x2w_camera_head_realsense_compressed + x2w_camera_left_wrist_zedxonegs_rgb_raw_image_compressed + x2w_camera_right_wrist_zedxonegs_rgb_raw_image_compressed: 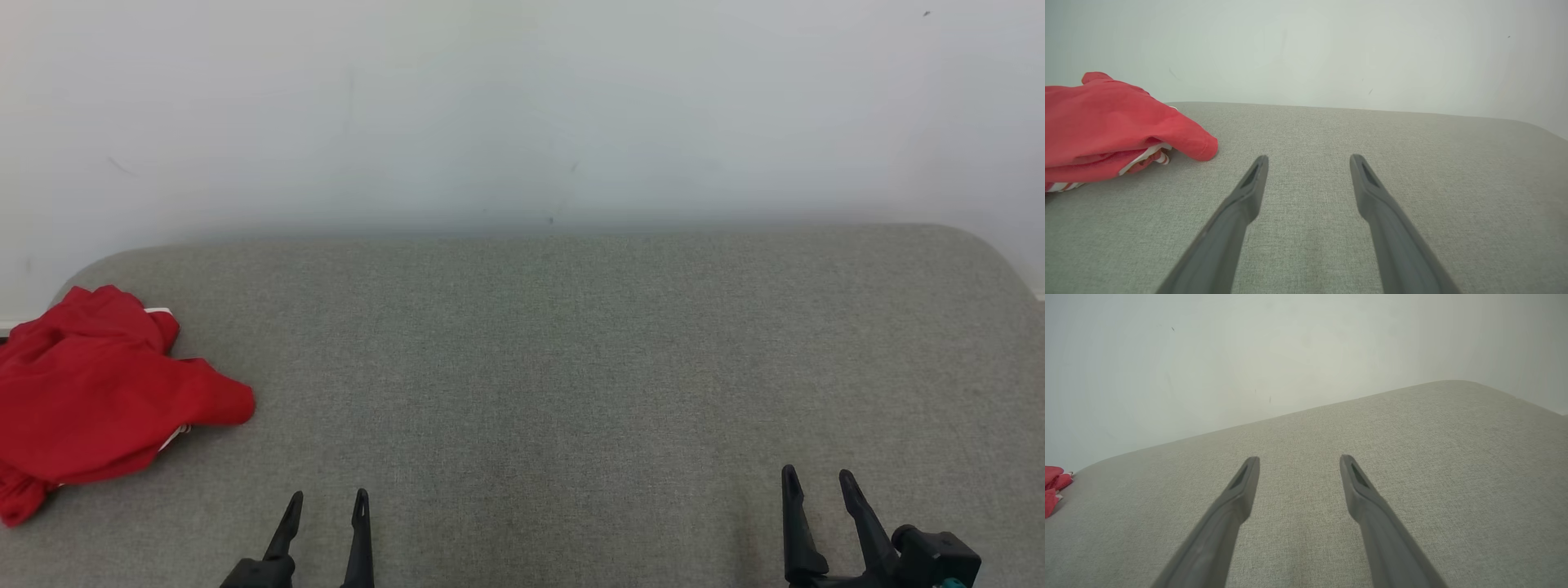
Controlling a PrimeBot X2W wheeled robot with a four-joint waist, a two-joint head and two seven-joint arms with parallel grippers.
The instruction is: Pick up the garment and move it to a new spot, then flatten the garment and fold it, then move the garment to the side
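Red garment (pixel 98 392), crumpled in a loose heap at the far left of the grey woven surface (pixel 571 367), a strip of red-and-white striped trim (pixel 1155 157) peeking from under one fold. Well apart from both grippers, though nearer the left one. Low at the near edge, the left gripper (pixel 328 495): fingers spread wide, empty, aimed up the surface with the heap off to its left. At the near right, the right gripper (pixel 817 472): likewise spread wide and empty, far from the cloth. Behind it all, a pale wall (pixel 522 106). Very first step in hand, by the look of it: pick-up not begun, no contact with the cloth. Next, probably: swinging the left arm leftward and forward to the nearest fold, coming down over a raised ridge, pinching enough layers to lift rather than drag. Worth minding: heap cut off by the left border of the head view, so full extent unclear; soft cloth likely to sag and unfurl once raised.
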